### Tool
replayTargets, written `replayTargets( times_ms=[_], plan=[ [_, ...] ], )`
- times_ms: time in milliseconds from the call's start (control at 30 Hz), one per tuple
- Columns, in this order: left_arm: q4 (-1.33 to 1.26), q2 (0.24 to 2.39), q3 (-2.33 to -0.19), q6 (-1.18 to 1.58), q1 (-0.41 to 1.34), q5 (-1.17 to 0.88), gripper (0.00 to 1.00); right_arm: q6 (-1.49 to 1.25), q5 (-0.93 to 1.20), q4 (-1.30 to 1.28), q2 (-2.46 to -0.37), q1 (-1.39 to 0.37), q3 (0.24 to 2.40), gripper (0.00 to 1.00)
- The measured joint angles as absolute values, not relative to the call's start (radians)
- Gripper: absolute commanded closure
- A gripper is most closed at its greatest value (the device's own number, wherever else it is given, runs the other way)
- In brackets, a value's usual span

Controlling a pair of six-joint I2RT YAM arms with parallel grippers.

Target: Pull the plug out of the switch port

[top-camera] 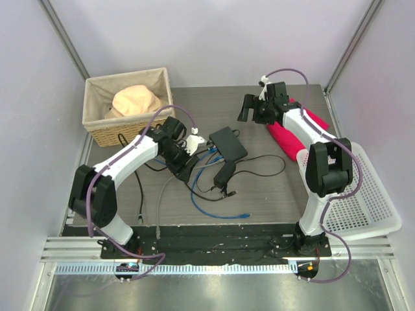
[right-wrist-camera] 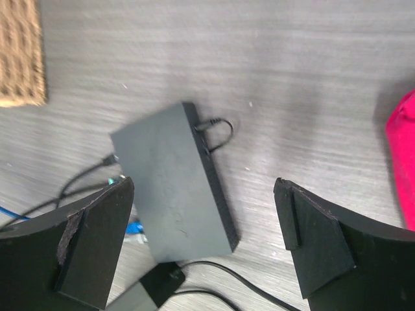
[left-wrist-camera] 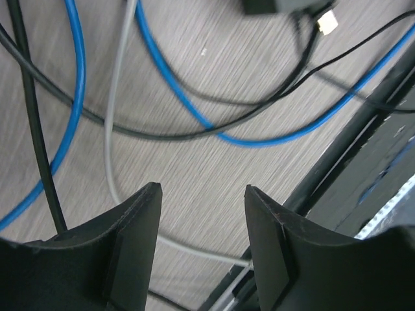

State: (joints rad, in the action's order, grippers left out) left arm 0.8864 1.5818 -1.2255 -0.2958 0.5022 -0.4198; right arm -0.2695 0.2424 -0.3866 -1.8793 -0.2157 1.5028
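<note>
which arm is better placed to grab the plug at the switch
Left, probably. The left fingers stand open, above the cables, short of the switch edge where the blue plugs enter. The right fingers hover wide open beyond its far side, away from those plugs.
</note>
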Motion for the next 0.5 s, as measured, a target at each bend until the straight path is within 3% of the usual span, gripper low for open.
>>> replayTargets(
  times_ms=[400,500],
  plan=[
    [0.915,1.627,-1.167,-0.398,0.503,-0.272,0.41,-0.332,0.313,-0.369,-1.736,-0.207,1.425,0.05],
    [0.912,1.627,-1.132,-0.399,0.504,-0.247,0.43,-0.28,0.331,-0.387,-1.724,-0.206,1.422,0.13]
  ],
)
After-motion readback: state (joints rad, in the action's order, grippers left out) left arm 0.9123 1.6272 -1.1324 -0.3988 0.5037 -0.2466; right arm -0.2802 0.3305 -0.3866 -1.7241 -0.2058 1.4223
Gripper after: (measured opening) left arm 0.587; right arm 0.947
